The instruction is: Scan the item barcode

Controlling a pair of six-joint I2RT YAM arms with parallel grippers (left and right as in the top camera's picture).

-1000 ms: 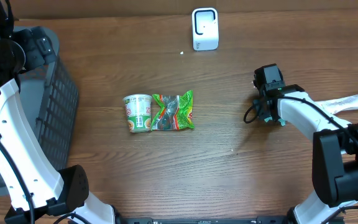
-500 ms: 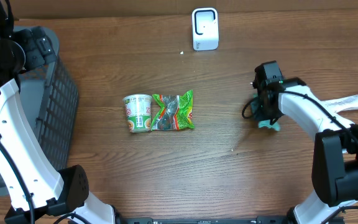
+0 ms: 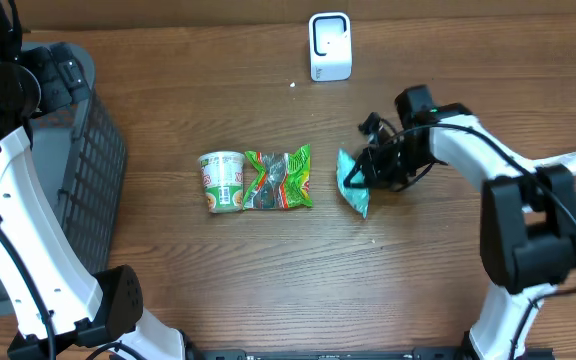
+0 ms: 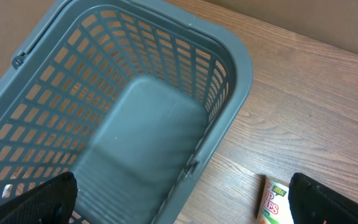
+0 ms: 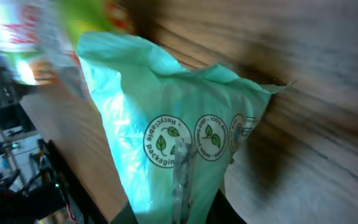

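Mint-green film pouch (image 3: 351, 183), near scanner (image 3: 329, 45); likely light, limp, slippery; right tool (image 3: 366, 172) clamps 1 edge; grip seam.

"Packaging" seal on teal pouch (image 5: 166, 124)

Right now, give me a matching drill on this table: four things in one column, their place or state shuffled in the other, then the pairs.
Things
1. basket
2. noodle cup
3. teal pouch
4. scanner

Place or state
A. gripped by the right arm's fingers
B. white, upright at the far edge of the table
C. lying on its side right beside the green snack bag
D. grey, at the left side of the table

Pairs: 1-D, 2-C, 3-A, 4-B
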